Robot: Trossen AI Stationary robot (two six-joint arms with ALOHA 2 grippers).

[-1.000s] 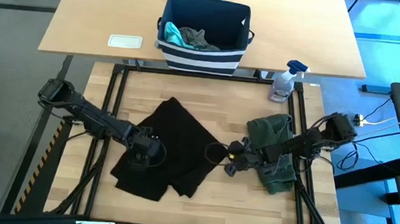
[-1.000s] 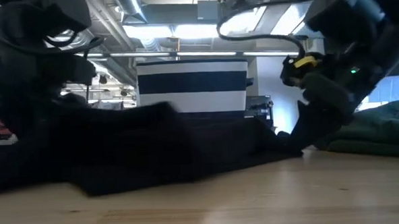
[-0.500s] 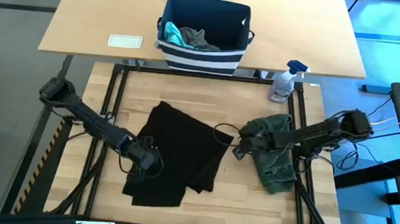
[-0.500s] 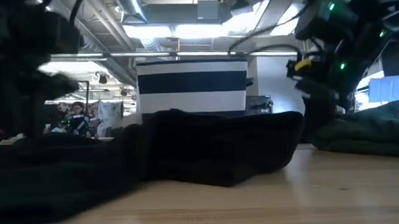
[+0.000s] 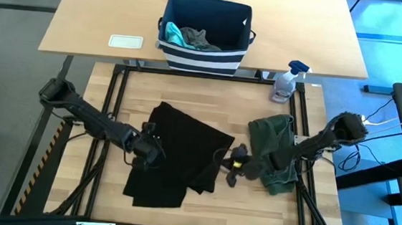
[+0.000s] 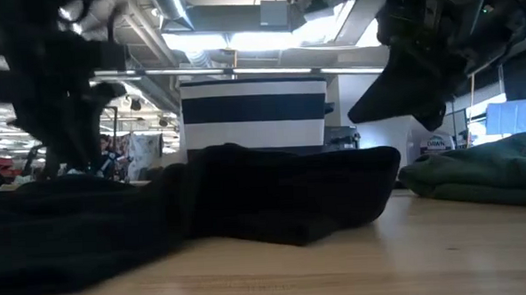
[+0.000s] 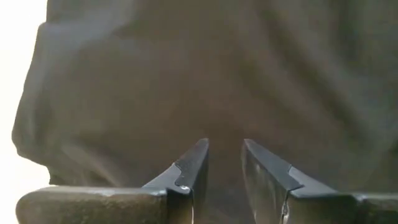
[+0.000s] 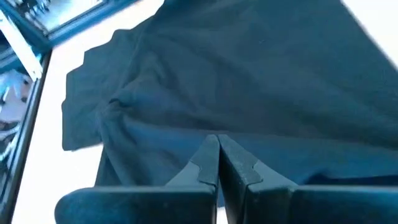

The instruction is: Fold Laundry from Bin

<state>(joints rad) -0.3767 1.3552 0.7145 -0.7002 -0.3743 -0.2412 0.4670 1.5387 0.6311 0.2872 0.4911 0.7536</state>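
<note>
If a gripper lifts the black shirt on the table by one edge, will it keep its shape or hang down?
The black shirt lies in soft folds and overlapping layers, so it would probably droop and unfold rather than stay flat. It looks thin, so likely light. On the smooth wooden table, it would probably slide and bunch up when pushed.

- Left gripper point(image 7: 222, 163): bases of both fingers cut off by the picture's edge in the left wrist view; whether the tips press the black T-shirt point(image 5: 180, 154) ahead of them cannot be told.
- Right gripper point(image 8: 217, 155): in the low view only a dark blurred mass above the shirt; fingers not distinguishable there.
- Bin point(image 5: 206, 28): contents partly hidden by its walls; a teal piece point(image 5: 172, 32) and a grey piece point(image 5: 199, 38) show only in part.
- Olive-green piece point(image 5: 276, 143): middle covered by the right arm.
</note>
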